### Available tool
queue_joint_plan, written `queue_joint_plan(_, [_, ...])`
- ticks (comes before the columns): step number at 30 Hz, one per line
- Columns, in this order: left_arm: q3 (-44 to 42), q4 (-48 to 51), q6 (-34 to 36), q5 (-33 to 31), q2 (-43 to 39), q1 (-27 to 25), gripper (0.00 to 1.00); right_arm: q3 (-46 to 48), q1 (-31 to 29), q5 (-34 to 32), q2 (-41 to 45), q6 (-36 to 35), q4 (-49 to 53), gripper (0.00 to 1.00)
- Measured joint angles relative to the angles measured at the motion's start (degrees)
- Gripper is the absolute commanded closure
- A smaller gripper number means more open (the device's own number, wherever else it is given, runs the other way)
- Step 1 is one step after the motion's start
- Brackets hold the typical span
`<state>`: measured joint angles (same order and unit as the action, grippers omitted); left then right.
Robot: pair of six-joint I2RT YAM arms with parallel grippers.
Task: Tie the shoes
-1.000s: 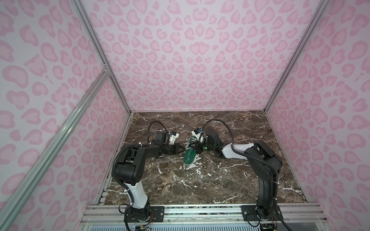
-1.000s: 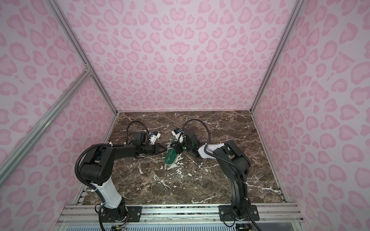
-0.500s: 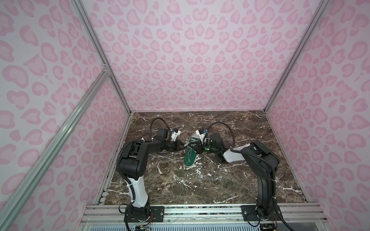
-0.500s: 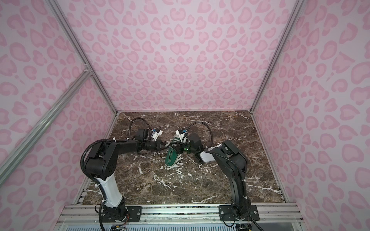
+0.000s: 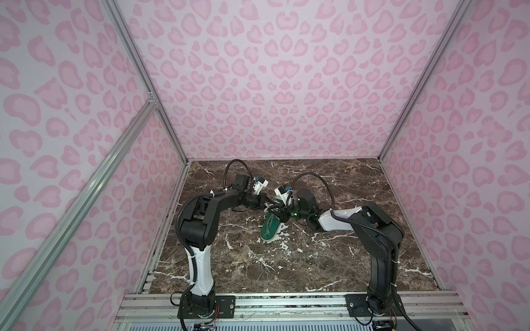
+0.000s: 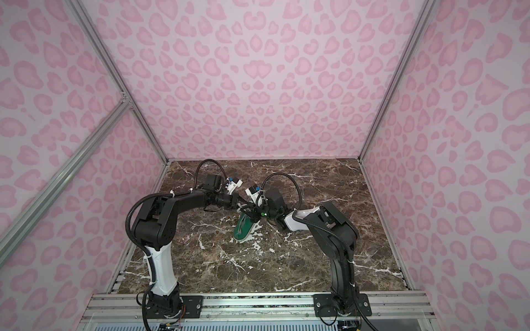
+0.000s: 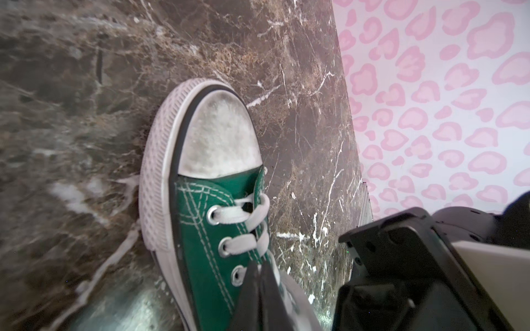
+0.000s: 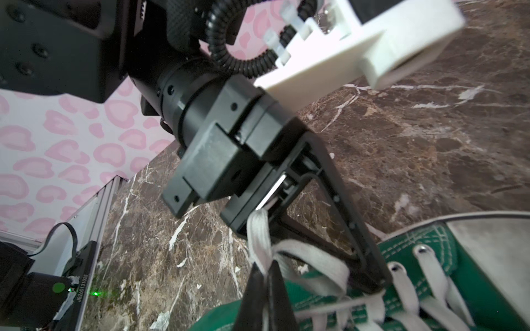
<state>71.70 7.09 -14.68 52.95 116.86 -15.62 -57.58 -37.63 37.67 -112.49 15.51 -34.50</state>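
Over the shoe (image 5: 271,226) on the counter (image 5: 315,258), both jaws pinch shut on laces (image 8: 259,238).
Opposed grips, probably to cinch a knot.

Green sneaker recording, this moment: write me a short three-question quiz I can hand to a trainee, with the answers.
1. True or false: the left end effector and the right end effector both stand wide open.
2. What does the right end effector pinch? A. a white lace B. a spoon C. a cloth
3. How many shoes like the sneaker are on the marble table?

Key: 1. False, both are shut. 2. A. 3. One.
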Motion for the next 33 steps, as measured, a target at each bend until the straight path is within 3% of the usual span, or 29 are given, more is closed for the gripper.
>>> queue_joint_plan(4, [1.9,1.4,0.4,0.4,0.8,-0.5,0.97,-2.4,-0.5,-0.8,0.4,-4.7,7.3,0.91])
queue_joint_plan(9, [4.2,1.9,2.3,-0.2,1.3,-1.9,0.97,-5.2,-2.1,-0.9,2.3,-10.9,17.0,0.69])
queue_joint_plan(16, [5.3,3.7,4.0,-0.5,1.9,-2.4,0.96,-0.5,-0.9,-1.9,9.1,-12.6,20.8,0.62])
queue_joint_plan(27, [10.3,8.8,7.8,-1.6,3.0,-3.6,0.91,7.5,3.0,-3.3,15.7,-8.5,19.0,0.59])
queue_joint_plan(30, [11.6,10.3,8.9,-1.9,3.5,-3.7,0.83,8.2,3.6,-3.6,16.1,-7.1,18.1,0.59])
queue_joint_plan(33, [13.0,11.8,10.0,-2.0,4.0,-4.4,0.65,9.1,4.3,-3.6,16.3,-5.8,16.3,0.59])
